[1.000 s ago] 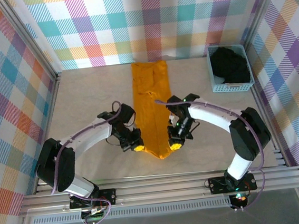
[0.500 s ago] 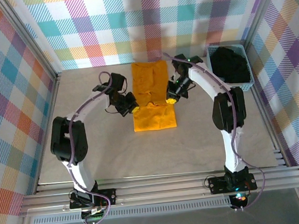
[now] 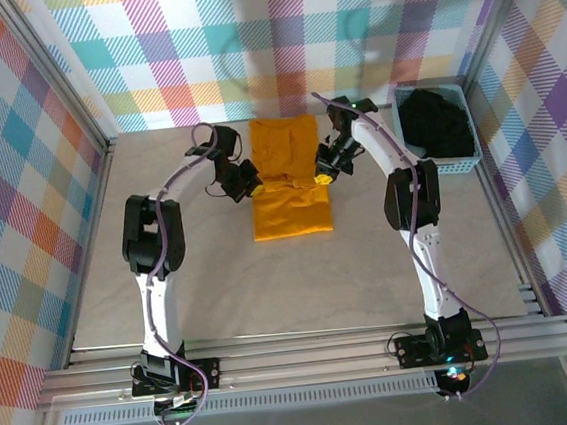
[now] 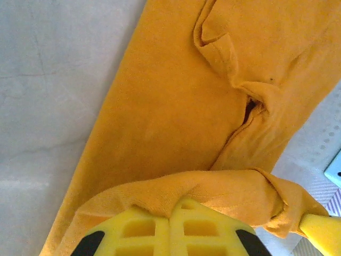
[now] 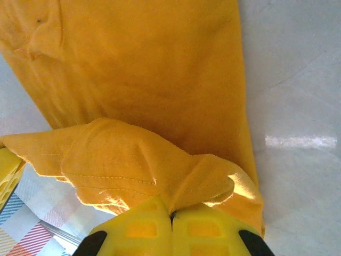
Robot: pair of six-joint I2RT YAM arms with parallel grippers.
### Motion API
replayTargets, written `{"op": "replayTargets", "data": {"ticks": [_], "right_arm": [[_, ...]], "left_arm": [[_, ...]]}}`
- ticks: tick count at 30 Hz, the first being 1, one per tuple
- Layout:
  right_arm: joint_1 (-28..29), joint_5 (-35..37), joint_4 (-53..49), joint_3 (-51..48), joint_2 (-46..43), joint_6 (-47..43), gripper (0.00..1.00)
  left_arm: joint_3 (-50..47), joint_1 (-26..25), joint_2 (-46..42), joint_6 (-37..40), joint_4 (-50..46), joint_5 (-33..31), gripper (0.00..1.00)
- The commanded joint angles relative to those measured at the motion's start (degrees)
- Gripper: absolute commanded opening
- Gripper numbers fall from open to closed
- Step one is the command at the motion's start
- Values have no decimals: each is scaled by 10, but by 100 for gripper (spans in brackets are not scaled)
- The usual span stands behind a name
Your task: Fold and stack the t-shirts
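Note:
An orange-yellow t-shirt [image 3: 290,210] lies at the back middle of the table, doubled over on itself into a short rectangle. My left gripper [image 3: 252,188] is shut on the lifted cloth edge at the shirt's left side. My right gripper [image 3: 322,180] is shut on the same edge at the right side. In the left wrist view the yellow jaws [image 4: 170,214] pinch a ridge of the shirt [image 4: 170,106]. Likewise, the right wrist view has the jaws [image 5: 171,214] closed on a bunched fold of the shirt [image 5: 154,64]. A black garment [image 3: 438,122] is heaped in the basket.
A light blue lattice basket [image 3: 442,166] stands at the back right corner. Checked cloth walls and metal posts close in the table on three sides. Bare table surface [image 3: 300,281] stretches from the shirt to the near rail.
Both grippers have carried the shirt's near end away from the arm bases toward the back wall, folding the long strip over itself to about two thirds of its length.

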Motion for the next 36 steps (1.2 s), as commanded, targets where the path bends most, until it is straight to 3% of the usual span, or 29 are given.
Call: {"op": "replayTargets", "data": {"ticks": [1,2,3,4,5,7,8,11,14,17,20,23,27,32,36], "right_arm": [[-4,-20,-15,32,23,3,3],[-6,-22,-14,36,27,3,11],[-8,-20,-11,37,29,0,23],[-10,-11,-12,36,25,-1,32],[-10,-1,-10,33,18,-5,38],[-13,23,4,6,-18,-10,47],[-15,32,13,-15,-38,-10,49],[-14,53,63,-135,-126,-2,52],[-6,26,156,-318,-227,32,53],[1,-22,246,-468,-291,90,54],[3,-73,340,-565,-320,156,58],[3,-96,375,-593,-310,190,56],[6,-98,365,-590,-285,198,53],[9,-103,356,-584,-265,203,50],[13,-87,337,-587,-266,207,50]], "left_arm": [[29,7,19,17,-4,7,0],[32,7,23,20,-7,4,0],[34,8,23,24,-7,0,10],[33,8,18,27,-8,-6,32],[30,8,8,28,-13,-14,44],[6,6,-32,32,-29,-39,65],[-16,4,-57,32,-34,-46,70],[-143,0,-147,1,-16,-44,69],[-288,-6,-220,-79,39,1,66],[-404,-15,-260,-190,146,32,65],[-450,-17,-255,-269,260,34,66],[-434,-31,-230,-301,298,40,66],[-386,-53,-199,-275,235,41,62],[-387,-54,-182,-271,246,36,52],[-360,-53,-166,-257,232,34,38]]}}
